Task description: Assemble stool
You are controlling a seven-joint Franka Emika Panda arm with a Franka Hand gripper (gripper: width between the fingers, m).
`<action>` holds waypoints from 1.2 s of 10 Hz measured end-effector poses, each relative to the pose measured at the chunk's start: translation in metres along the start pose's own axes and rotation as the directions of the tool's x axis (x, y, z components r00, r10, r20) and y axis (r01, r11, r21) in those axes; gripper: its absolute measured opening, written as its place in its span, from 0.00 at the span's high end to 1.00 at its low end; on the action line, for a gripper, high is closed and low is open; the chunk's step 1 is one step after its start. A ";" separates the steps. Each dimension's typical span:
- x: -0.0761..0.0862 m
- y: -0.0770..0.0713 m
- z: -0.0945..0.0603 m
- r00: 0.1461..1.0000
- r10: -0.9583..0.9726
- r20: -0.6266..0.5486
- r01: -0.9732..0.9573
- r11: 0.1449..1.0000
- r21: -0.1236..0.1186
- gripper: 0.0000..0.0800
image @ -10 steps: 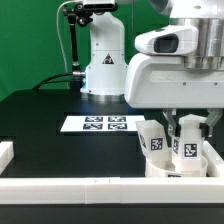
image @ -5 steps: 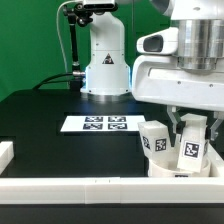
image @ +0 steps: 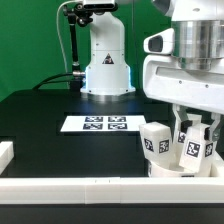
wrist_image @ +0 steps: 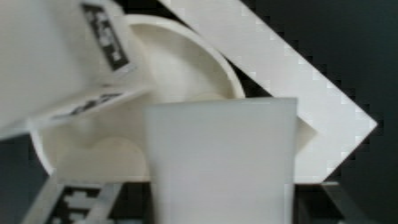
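Observation:
The stool's round white seat disc (image: 163, 168) lies at the front of the table toward the exterior view's right, against the border bars. Two blocky white legs (image: 155, 140) with square tags stand on it. Just beside them, my gripper (image: 196, 140) is shut on a third tagged leg (image: 191, 150) and holds it upright over the disc. In the wrist view the held leg (wrist_image: 217, 150) fills the middle between my gripper's (wrist_image: 217, 208) jaws. Behind it are the seat disc (wrist_image: 178, 75) and the standing legs (wrist_image: 63, 55).
The marker board (image: 98, 124) lies flat mid-table in front of the arm's white base (image: 105, 65). A white border bar (image: 90, 190) runs along the front edge, and another (image: 8, 152) sits at the exterior view's left. In the wrist view a bar (wrist_image: 285, 60) crosses behind the disc.
My gripper has shifted toward the exterior view's right with the leg still in its jaws. The standing legs and the seat disc have turned with my gripper.

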State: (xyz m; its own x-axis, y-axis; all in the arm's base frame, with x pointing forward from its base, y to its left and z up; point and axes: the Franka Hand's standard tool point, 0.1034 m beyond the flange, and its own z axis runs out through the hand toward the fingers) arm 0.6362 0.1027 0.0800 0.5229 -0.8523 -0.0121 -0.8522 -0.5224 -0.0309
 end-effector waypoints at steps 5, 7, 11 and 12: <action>-0.003 -0.002 0.000 0.959 0.282 0.013 -0.282 0.959 0.007 0.58; -0.006 -0.007 0.001 0.863 0.504 0.037 -0.505 0.862 0.040 0.58; -0.007 -0.007 0.001 0.640 0.762 0.099 -0.768 0.634 0.085 0.58; -0.006 -0.006 0.001 0.575 0.810 0.113 -0.818 0.570 0.079 0.58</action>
State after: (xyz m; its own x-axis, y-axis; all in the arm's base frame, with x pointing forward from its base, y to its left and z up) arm 0.6386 0.1112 0.0795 -0.3874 -0.9105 -0.1445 -0.9116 0.4017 -0.0871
